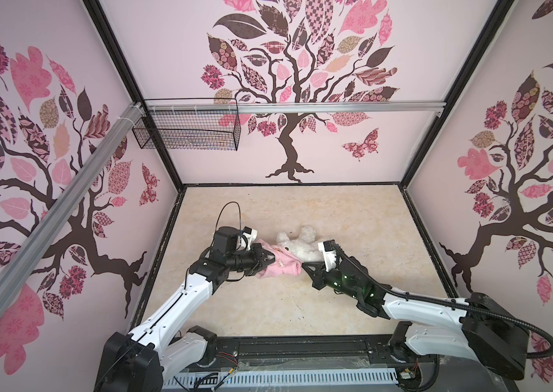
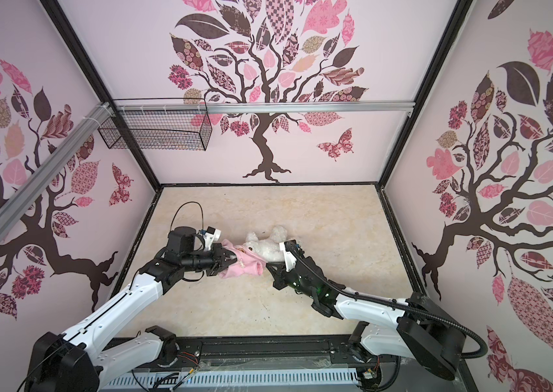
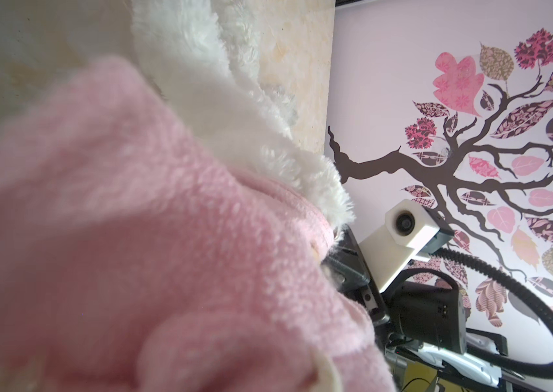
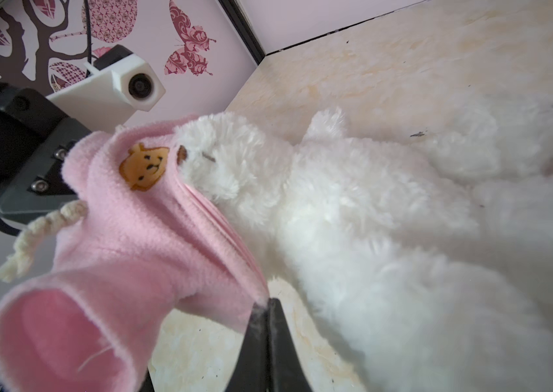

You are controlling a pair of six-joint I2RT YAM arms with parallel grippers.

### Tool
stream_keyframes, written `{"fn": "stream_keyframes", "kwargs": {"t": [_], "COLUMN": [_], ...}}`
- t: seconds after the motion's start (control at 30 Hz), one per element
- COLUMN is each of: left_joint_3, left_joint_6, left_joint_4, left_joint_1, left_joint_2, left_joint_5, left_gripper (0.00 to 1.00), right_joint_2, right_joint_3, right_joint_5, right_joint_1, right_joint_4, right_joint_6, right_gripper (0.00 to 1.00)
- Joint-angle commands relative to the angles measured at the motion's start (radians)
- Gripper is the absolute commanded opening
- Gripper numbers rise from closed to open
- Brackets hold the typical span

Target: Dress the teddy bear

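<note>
"Cream marbled tabletop (image 1: 268, 305), pink walls (image 1: 336, 152) with tree decals on three sides?"
"Yes, and a wire basket (image 1: 186, 130) hangs from the rail (image 1: 336, 108) at the back left."
"Where's the teddy bear (image 1: 302, 246)?"
"Lying mid-table, face against the stretched edge of the pink hooded shirt (image 1: 283, 266)."
"And the jaws?"
"The left gripper (image 1: 270, 258) is clamped on one end of the shirt, and the right gripper (image 1: 303, 265) pinches the opposite edge. Fleece fills the left wrist view and hides that gripper's jaws there"
</note>
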Motion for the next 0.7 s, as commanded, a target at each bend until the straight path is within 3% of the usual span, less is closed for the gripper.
{"fn": "stream_keyframes", "kwargs": {"t": [0.0,0.17,0.33,0.47,0.57,0.67], "left_joint_3": [0.087,0.049,-0.046,-0.112,-0.15,-0.148], "left_joint_6": [0.104,0.095,0.049,-0.031,-0.046,-0.014], "left_joint_4": [0.044,0.137,0.206,0.258,0.266,0.229], "left_joint_1": [0.047,0.045,-0.015,0.014,0.059,0.059], "left_joint_2": [-0.012,0.018,0.0,-0.035,-0.082,-0.068], "left_joint_5": [0.035,0.04,-0.128,-0.16,-0.153,-0.115], "left_gripper": [0.0,0.0,0.0,0.0,0.0,0.0], "right_joint_2": [-0.009,0.027,0.085,0.102,0.121,0.113], "right_joint_3": [-0.06,-0.016,-0.054,-0.047,-0.078,-0.084], "right_joint_5": [0.225,0.152,-0.19,-0.055,-0.077,-0.015], "right_joint_1": [-0.101,-0.101,-0.1,-0.15,-0.287,-0.292], "right_joint_4": [-0.282,-0.252,0.006,-0.15,-0.198,-0.219], "right_joint_6": [-0.063,-0.102,-0.16,-0.116,-0.045,-0.028], "right_gripper": [0.0,0.0,0.0,0.0,0.0,0.0]}}
